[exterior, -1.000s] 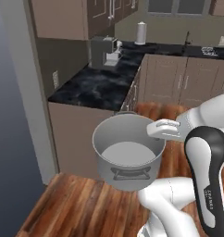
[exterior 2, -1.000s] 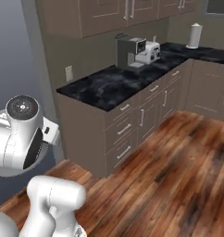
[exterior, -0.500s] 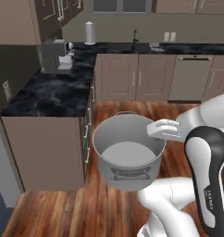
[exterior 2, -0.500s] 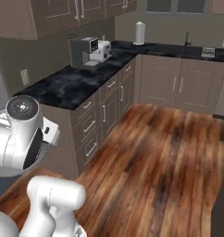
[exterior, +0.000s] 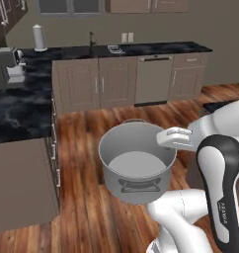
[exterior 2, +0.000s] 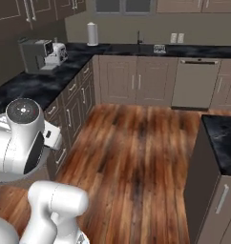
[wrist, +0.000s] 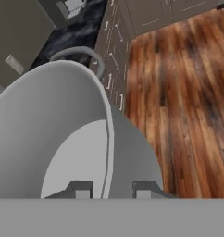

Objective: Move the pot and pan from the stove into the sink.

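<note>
The pot is a silver-grey steel cylinder with a pale inside, held in the air over the wood floor in front of the arm. My gripper is shut on its right rim. In the hand view the two fingertips straddle the pot wall, one inside and one outside, and a loop handle shows at the far rim. The sink with its dark faucet sits in the back counter, far ahead, and it appears again as the sink in the right base view. The pan and the stove are out of view.
A black marbled counter runs along the left with a coffee machine and a paper-towel roll. A dishwasher stands under the back counter. An island counter is at the right. Wood floor lies open between them.
The whole picture has swung: the base has turned, so the back counter with the sink now faces me. The pot stays in the gripper, in the same place relative to the arm.
</note>
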